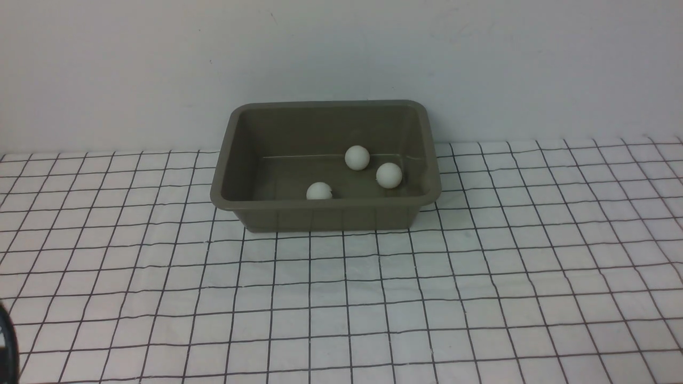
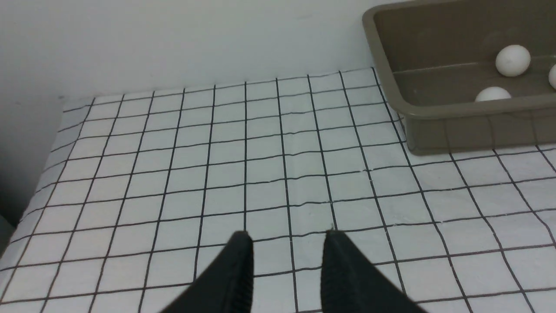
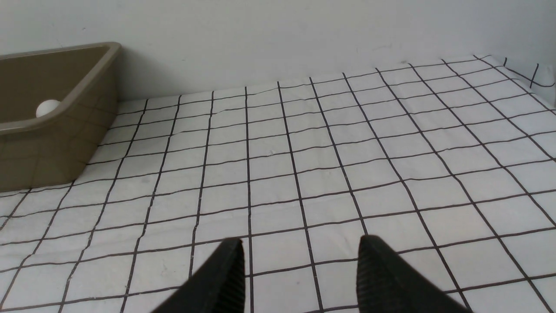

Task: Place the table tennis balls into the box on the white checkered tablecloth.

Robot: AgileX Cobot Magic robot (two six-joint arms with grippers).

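The olive-brown box (image 1: 325,216) stands on the white checkered tablecloth (image 1: 341,298) near the back wall. Three white table tennis balls lie inside it: one at the back (image 1: 357,157), one to its right (image 1: 389,175), one near the front wall (image 1: 319,191). The box (image 2: 460,126) and all three balls (image 2: 513,60) (image 2: 492,93) show in the left wrist view. My left gripper (image 2: 289,237) is open and empty over bare cloth, well away from the box. My right gripper (image 3: 302,243) is open and empty over bare cloth; the box (image 3: 47,152) and one ball (image 3: 47,107) show there.
A plain white wall rises behind the box. The cloth's left edge (image 2: 47,143) drops off in the left wrist view, and its far right corner (image 3: 517,65) shows in the right wrist view. A dark bit of my left arm (image 1: 6,346) sits at the front view's lower left edge.
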